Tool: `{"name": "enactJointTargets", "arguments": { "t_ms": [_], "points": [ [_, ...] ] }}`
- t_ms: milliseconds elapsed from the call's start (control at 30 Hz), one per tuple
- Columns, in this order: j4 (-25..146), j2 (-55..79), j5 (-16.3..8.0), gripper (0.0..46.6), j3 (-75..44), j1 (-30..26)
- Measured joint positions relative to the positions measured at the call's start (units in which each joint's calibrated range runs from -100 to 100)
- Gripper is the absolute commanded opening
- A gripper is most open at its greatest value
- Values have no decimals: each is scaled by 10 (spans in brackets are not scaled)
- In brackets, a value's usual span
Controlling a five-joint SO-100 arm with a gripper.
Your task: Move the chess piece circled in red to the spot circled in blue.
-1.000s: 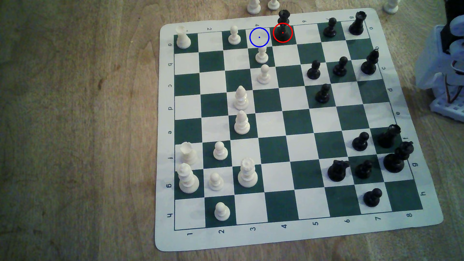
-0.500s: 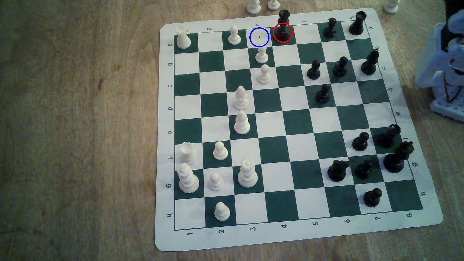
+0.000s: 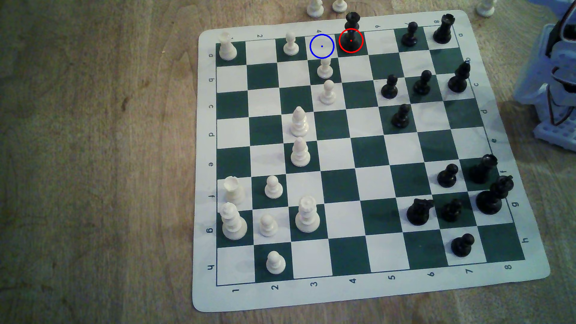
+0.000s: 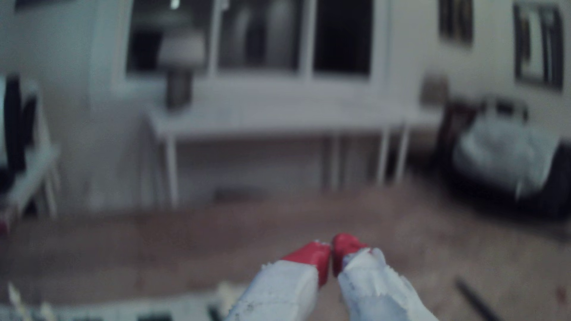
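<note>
In the wrist view we see our gripper (image 4: pixel 331 257) with its 2 red-tipped jaws pressed together and nothing between them. The jaws are white with red ends, and they point out at a blurry room with a long white table (image 4: pixel 278 123) and a window (image 4: pixel 256 37) behind it. We can just make out a bit of the chessboard under them, but it is too blurry to tell more. In the exterior view our arm (image 3: pixel 558 78) sits at the exterior view's right edge, off the board and well apart from the piece we want. The chess piece (image 3: pixel 351 32) is a tall black one with a crown-like top. It stands upright on a dark green square in the far row of the chessboard (image 3: pixel 355 293), with a red ring around its base. The spot (image 3: pixel 322 46) is the cream square just beside it, toward the exterior view's left, with a blue ring and a blue dot. That square is bare. A white pawn (image 3: pixel 325 69) stands on the next square nearer the camera, and another white pawn (image 3: pixel 290 45) stands on the square to the exterior view's left of the spot.
</note>
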Motion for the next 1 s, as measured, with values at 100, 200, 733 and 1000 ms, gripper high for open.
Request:
{"name": "enactJointTargets", "arguments": {
  "t_ms": [100,200,733,1000],
  "points": [
    [210,-1,5,2,-75,-9],
    [398,49,6,16,-179,-24],
    [490,431,-37,195,-358,-63],
    [396,545,-37,200,-358,-40]
  ]
}}
